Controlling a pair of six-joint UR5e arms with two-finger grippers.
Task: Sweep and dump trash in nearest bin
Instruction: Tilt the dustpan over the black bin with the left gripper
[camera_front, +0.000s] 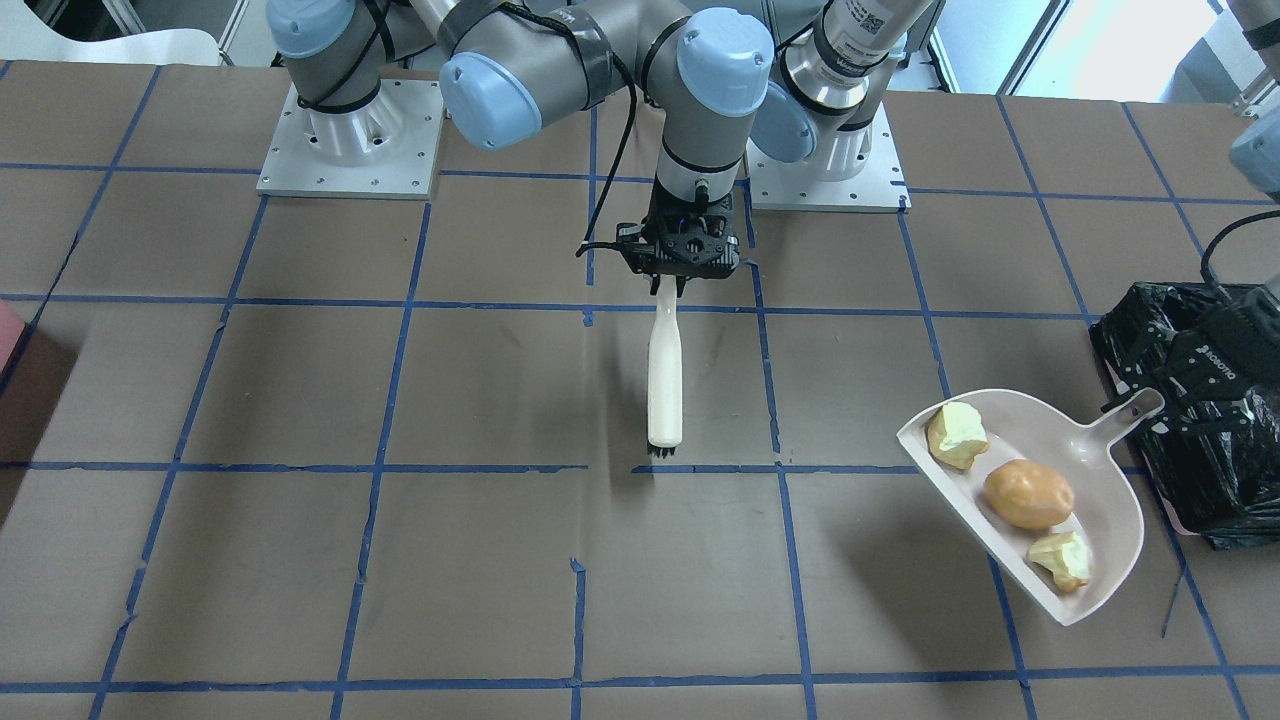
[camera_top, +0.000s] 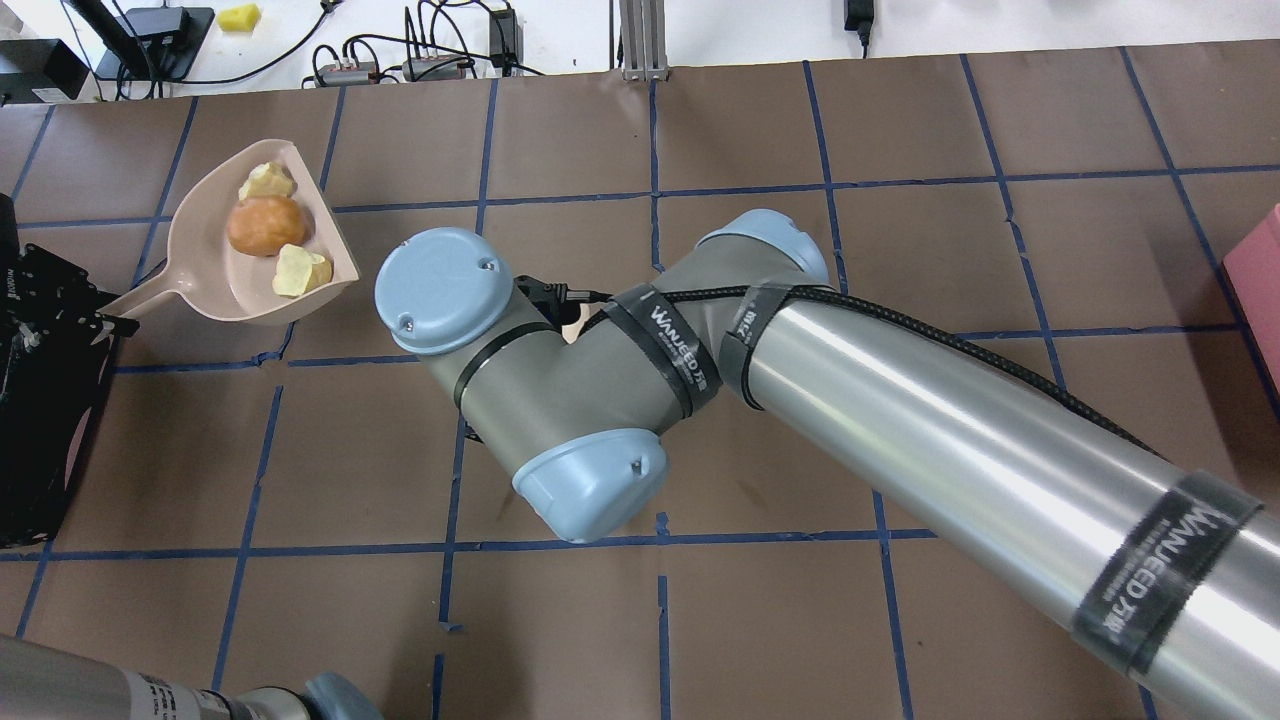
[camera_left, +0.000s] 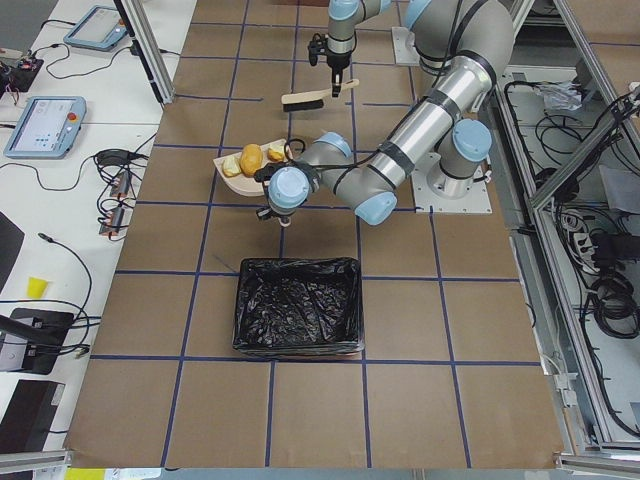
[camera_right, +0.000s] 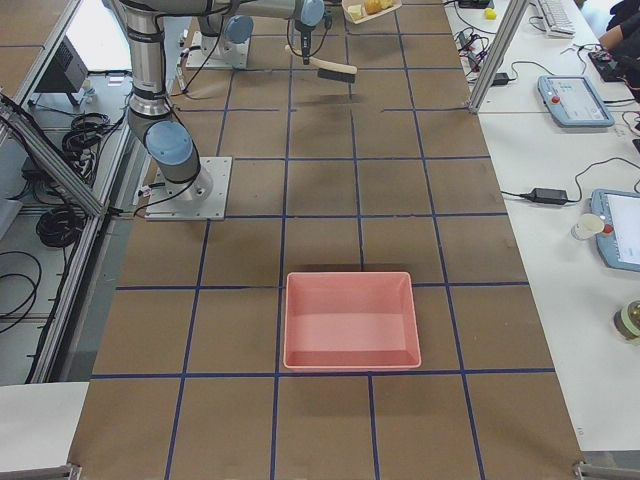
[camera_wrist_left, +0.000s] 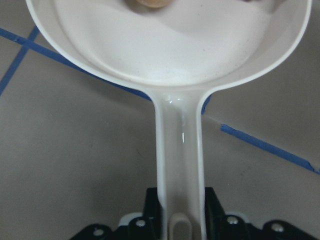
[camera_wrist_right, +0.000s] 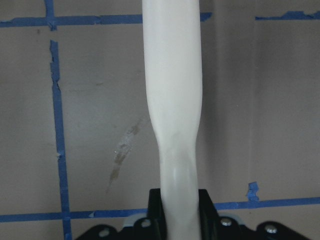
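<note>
My left gripper (camera_front: 1190, 385) is shut on the handle of a pale pink dustpan (camera_front: 1105, 475) and holds it above the table, beside the bin. The dustpan carries the trash: an oval golden roll (camera_front: 1028, 493) between two torn chunks (camera_front: 956, 434) (camera_front: 1062, 558). The bin (camera_front: 1215, 470), lined with a glossy black bag, stands right behind the gripper; it also shows in the exterior left view (camera_left: 298, 305). My right gripper (camera_front: 685, 262) is shut on the handle of a white brush (camera_front: 664, 375), held over the table's middle with its black bristles pointing down at the table.
A second, unlined pink bin (camera_right: 350, 318) stands toward the table's right end, and its edge shows in the overhead view (camera_top: 1262, 270). The brown table has a blue tape grid. My right arm's wrist and forearm hide the table's middle in the overhead view.
</note>
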